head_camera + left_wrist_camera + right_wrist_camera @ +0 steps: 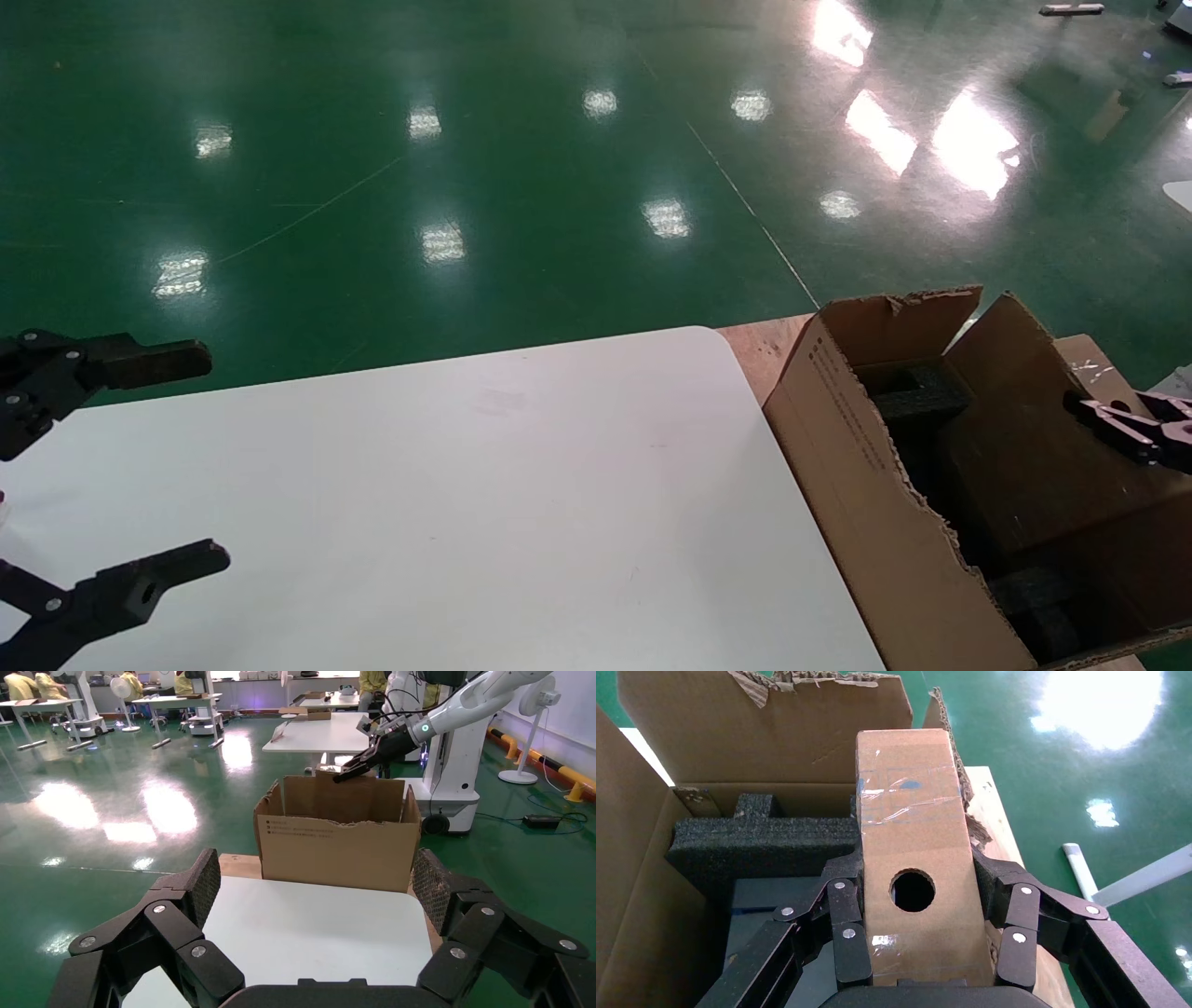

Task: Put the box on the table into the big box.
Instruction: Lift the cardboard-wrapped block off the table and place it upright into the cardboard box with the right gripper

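My right gripper (916, 881) is shut on the small brown box (912, 832), one finger on each long side. The box has a round hole (912, 890) in its broad face and shiny tape. I hold it above the open big box (772, 727), over the black foam blocks (758, 846). In the head view the right gripper (1122, 431) and the box (1034, 447) are at the right, inside the mouth of the big box (838, 438). My left gripper (216, 457) is open and empty over the left of the white table (521, 485).
The big box (337, 846) stands on a wooden board (759, 349) against the table's right edge, by its rounded corner. Its flaps are ragged. Green floor lies beyond. The left wrist view shows my open left gripper (316, 881) over the table (309, 931).
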`<state>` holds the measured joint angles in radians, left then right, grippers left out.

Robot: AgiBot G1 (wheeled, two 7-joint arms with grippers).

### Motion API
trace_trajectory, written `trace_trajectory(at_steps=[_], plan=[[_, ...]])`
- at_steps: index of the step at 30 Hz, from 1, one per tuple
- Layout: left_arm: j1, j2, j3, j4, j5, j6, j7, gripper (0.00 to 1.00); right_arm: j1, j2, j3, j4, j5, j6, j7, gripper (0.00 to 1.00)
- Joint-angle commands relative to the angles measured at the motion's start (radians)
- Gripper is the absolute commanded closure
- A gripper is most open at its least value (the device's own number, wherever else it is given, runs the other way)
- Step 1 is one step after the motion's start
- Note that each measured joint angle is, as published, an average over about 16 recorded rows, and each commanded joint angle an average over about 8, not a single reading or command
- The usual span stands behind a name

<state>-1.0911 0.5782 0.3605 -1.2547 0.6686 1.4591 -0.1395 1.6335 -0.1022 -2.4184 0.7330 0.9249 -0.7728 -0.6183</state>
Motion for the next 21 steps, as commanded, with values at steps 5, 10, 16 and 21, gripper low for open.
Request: trace_trajectory(at_steps=[5, 10, 16, 21], plan=[[0.000, 0.000, 0.000, 0.000, 0.000, 0.000, 0.000, 0.00, -0.047, -0.021, -0.011, -0.022, 0.050, -0.026, 0.001, 1.00], [0.000, 0.000, 0.000, 0.000, 0.000, 0.000, 0.000, 0.00, -0.081, -0.032, -0.017, -0.037, 0.084, -0.041, -0.002, 1.00], [0.000, 0.000, 0.000, 0.000, 0.000, 0.000, 0.000, 0.00, -0.122, -0.044, -0.024, -0.057, 0.119, -0.057, -0.006, 1.00], [0.000, 0.000, 0.000, 0.000, 0.000, 0.000, 0.000, 0.00, -0.155, -0.054, -0.030, -0.074, 0.144, -0.069, -0.008, 1.00]])
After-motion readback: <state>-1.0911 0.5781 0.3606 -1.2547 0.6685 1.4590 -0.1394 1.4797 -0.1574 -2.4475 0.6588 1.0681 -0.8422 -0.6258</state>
